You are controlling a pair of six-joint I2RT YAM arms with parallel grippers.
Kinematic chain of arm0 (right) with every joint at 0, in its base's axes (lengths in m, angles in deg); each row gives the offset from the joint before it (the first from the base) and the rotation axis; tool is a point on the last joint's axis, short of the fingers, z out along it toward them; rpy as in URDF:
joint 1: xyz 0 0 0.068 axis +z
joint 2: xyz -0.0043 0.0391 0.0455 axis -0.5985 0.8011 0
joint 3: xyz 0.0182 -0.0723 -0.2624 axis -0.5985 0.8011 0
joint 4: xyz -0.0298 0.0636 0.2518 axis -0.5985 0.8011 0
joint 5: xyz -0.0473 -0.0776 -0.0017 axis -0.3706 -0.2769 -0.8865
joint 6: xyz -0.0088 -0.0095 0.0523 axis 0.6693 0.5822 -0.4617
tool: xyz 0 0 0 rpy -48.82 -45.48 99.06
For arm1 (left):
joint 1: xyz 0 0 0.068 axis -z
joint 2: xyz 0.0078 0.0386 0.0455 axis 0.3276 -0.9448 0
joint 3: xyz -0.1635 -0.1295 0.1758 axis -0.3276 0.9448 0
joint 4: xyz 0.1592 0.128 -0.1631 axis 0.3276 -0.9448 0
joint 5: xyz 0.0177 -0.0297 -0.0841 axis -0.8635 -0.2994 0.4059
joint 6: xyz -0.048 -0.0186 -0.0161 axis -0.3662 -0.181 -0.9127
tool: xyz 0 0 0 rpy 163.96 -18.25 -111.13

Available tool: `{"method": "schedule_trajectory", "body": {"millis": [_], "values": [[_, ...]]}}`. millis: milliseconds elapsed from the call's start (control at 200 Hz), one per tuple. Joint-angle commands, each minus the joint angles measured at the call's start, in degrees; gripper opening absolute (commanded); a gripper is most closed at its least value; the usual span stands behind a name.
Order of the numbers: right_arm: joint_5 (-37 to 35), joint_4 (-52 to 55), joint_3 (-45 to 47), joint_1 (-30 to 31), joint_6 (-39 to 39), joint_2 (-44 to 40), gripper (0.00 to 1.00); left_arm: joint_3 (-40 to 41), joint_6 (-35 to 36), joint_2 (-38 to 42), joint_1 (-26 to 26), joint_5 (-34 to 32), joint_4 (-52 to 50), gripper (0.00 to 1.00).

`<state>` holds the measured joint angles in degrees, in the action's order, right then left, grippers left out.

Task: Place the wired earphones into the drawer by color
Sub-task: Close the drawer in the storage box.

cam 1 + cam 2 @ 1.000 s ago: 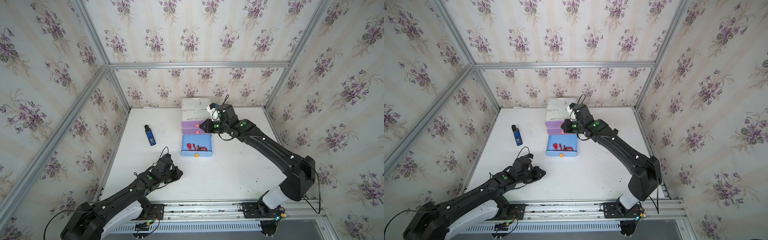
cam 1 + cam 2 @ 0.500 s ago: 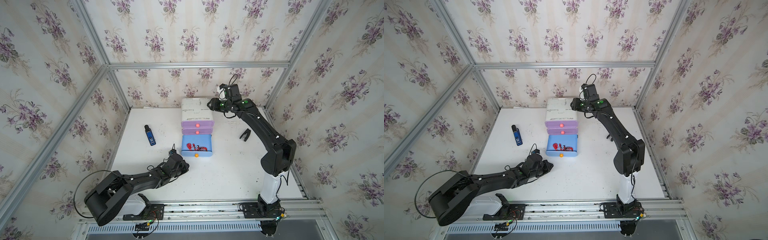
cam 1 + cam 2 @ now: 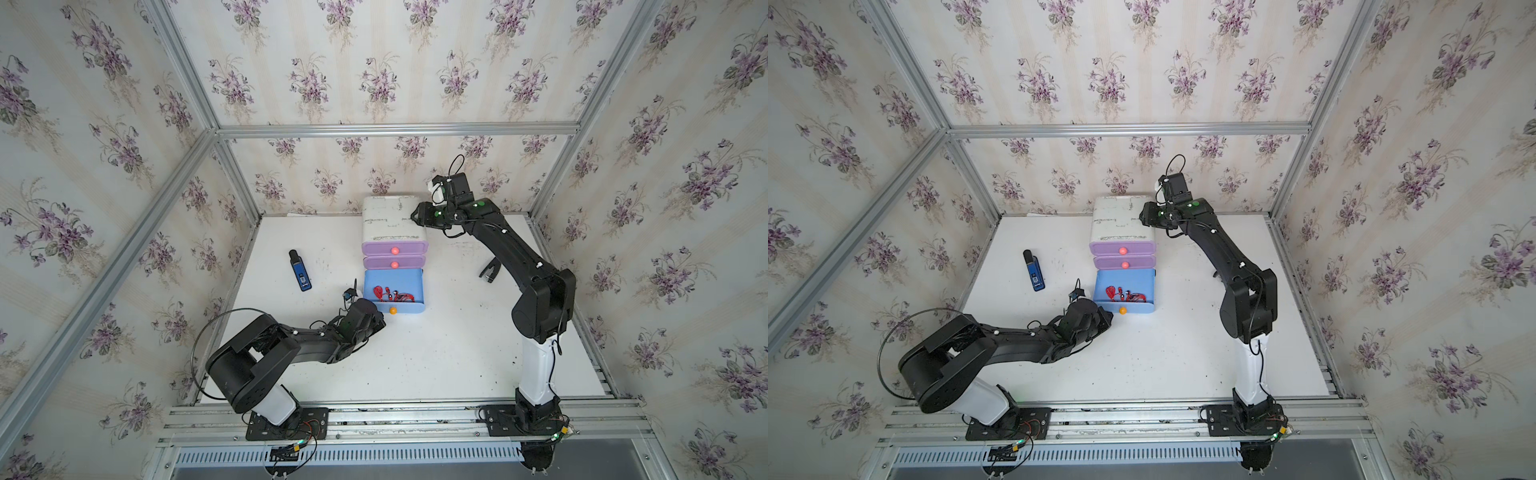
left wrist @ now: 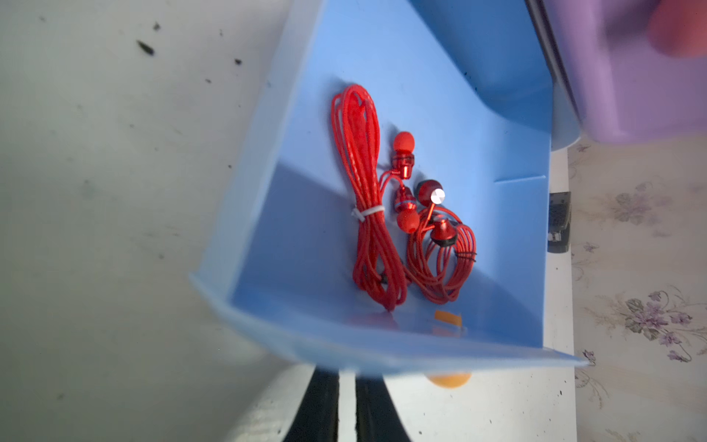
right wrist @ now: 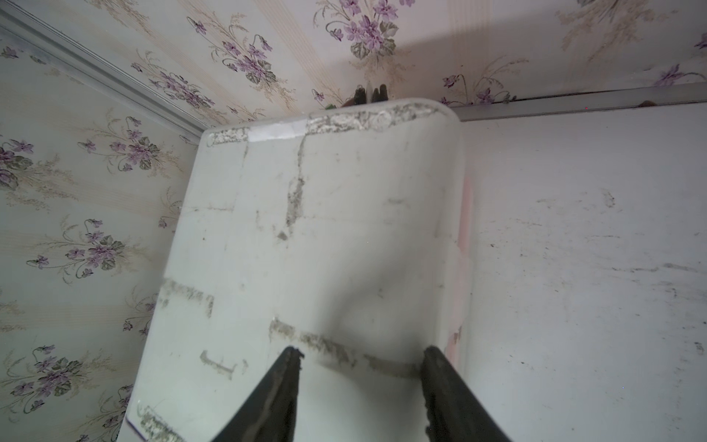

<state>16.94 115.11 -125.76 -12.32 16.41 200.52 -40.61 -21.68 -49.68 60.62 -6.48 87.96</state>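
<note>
- Two bundles of red earphones [image 3: 392, 295] are seen lying inside the blue drawer [image 3: 409, 279], the lowest drawer of the drawer unit [image 3: 386, 216], which is pulled out onto the table [image 3: 436, 353].
- In the left wrist view one bundle [image 4: 369, 191] is bound with a white tie; the other [image 4: 440, 260] is coiled just beside it, and their buds touch.
- The two purple drawers [image 3: 394, 248] above are seen pushed in.
- The left gripper [image 4: 346, 377] is placed low, just outside the blue drawer's front wall, near its orange knob [image 4: 449, 380]. Its fingers [image 4: 317, 405] are drawn almost together, with only a thin slit between; nothing is seen held. Contact with the drawer cannot be told.
- The right gripper [image 5: 362, 352] is held above the white top of the drawer unit, at its edge; the jaws are spread apart with nothing between them.
- A blue-and-black gadget [image 3: 300, 270] is seen lying flat on the table, well apart from the unit on the left arm's side.
- A small dark object [image 3: 489, 272] is noted on the table by the right arm; its kind cannot be made out.
</note>
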Motion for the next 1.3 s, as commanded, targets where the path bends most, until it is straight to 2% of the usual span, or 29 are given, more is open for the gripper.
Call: {"method": "schedule_trajectory", "body": {"millis": [0, 390, 595, 789, 1019, 1294], "values": [[1.02, -0.68, 0.48, 0.1, 0.84, 0.02, 0.54, -1.68, -0.88, -2.16, -0.01, -3.23, 4.73, 0.14], [1.2, -1.24, 2.32, 0.1, 1.34, -0.23, 0.55, -6.44, 1.58, -11.24, -0.05, -6.56, 14.96, 0.06], [1.25, -1.14, 2.23, 0.15, 1.59, -0.2, 0.55, -9.59, 2.79, -14.46, -0.37, -8.49, 15.24, 0.06], [1.42, -0.88, 2.32, 0.09, 1.94, -0.06, 0.55, -13.6, 3.3, -17.47, -1.03, -9.24, 15.13, 0.01], [2.08, -0.99, 2.23, 0.14, 2.16, 0.15, 0.55, -19.11, 3.62, -21.24, -1.6, -9.81, 11.83, 0.01], [2.73, -0.54, 2.24, 0.16, 2.71, 0.39, 0.55, -21.38, 2.47, -24.7, -2.6, -9.89, 11.56, 0.02]]}}
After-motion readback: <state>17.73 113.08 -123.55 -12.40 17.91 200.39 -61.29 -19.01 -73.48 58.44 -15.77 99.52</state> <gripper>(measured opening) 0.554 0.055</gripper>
